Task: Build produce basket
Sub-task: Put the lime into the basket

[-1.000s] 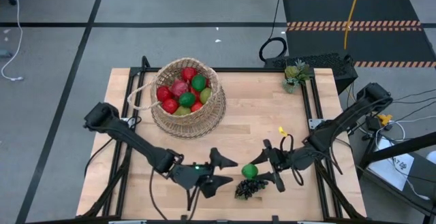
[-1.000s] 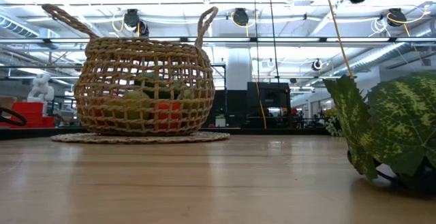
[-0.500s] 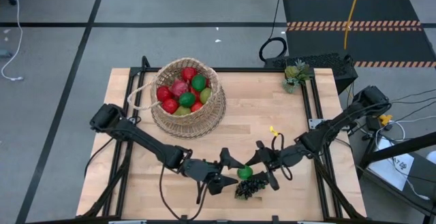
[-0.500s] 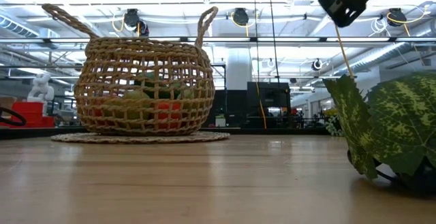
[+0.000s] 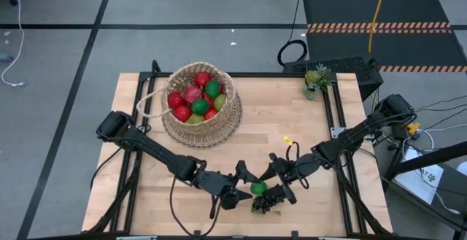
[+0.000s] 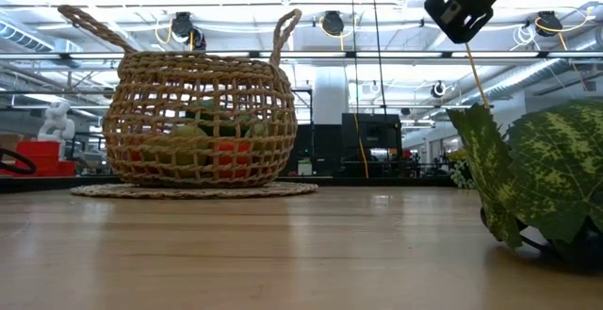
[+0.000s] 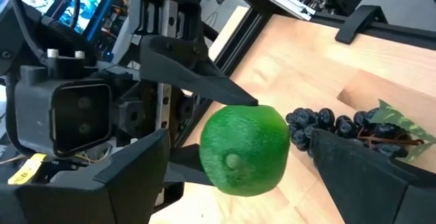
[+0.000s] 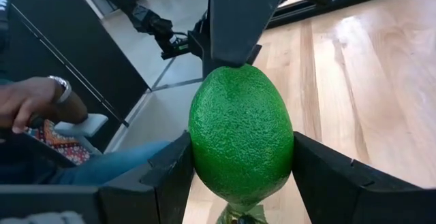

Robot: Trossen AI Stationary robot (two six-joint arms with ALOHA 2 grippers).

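The wicker basket [image 5: 201, 105] stands at the far left of the table on a round mat and holds several red and green fruits. A green lime [image 5: 257, 188] hangs above the table near its front edge, with my right gripper [image 5: 268, 185] shut on it. My left gripper [image 5: 244, 184] is open and faces the right one. Its two fingers [image 7: 136, 176] stand on either side of the lime [image 7: 244, 149]; whether one fingertip touches it I cannot tell. A dark grape bunch with a green leaf [image 5: 268, 200] lies on the table just below the lime. My right gripper pinches the lime between its two fingers [image 8: 170, 176], which lie on opposite sides of the lime's middle [image 8: 204, 149]. The fingers come nearly level from the table's right side. The lime is lifted clear of the table, above the grape bunch.
A small green potted plant [image 5: 317, 79] stands at the table's far right corner. In the low view the grape leaf [image 6: 537, 178] fills the right side. A person's hand [image 8: 34, 105] shows beyond the table in the right wrist view.
My two grippers have come toward each other and sunk a little. The right one has carried the lime toward the table's left and nearer the grapes. The left one has gone right, and its open fingers now stand about the lime.
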